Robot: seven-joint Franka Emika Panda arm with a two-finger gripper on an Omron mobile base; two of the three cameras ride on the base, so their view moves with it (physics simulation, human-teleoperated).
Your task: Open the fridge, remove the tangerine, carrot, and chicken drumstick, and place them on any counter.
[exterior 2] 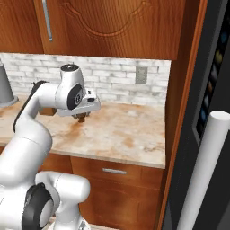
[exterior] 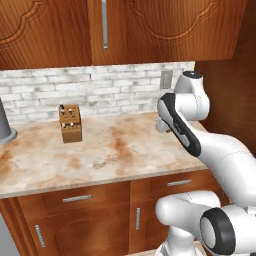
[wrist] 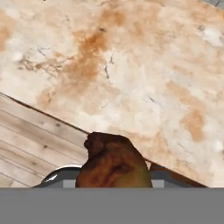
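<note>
Close against the hand camera sits the chicken drumstick (wrist: pixel 113 162), a dark brown lump whose thick end fills the lower middle of the hand view, pinched in the gripper (exterior 2: pixel 81 117); the finger tips themselves are hidden behind the meat, so the exact hold on it cannot be made out. Below it in that view lies the counter (wrist: pixel 144 78), with its front edge crossing on a slant and pale floor planks (wrist: pixel 30 140) beyond that edge.

From the left, a grey vessel (exterior: pixel 5 125) stands at the counter's left edge and a wooden knife block (exterior: pixel 70 123) stands toward the back, near the brick wall (exterior: pixel 100 90). The gripper hangs above the worktop's right half, near the front edge rather than the back. Further right stands the fridge (exterior 2: pixel 211 134), its pale bar handle (exterior 2: pixel 202 179) nearest the right base camera.

My judgement: the step in hand is setting the drumstick down. Done well, the hand should carry a little further in from the front edge, so the meat lands on stone and not half over the lip, then lower until the thick end rests before the fingers part. The piece is rounded and may roll, so release it low. The drumstick is not yet touching the counter.
</note>
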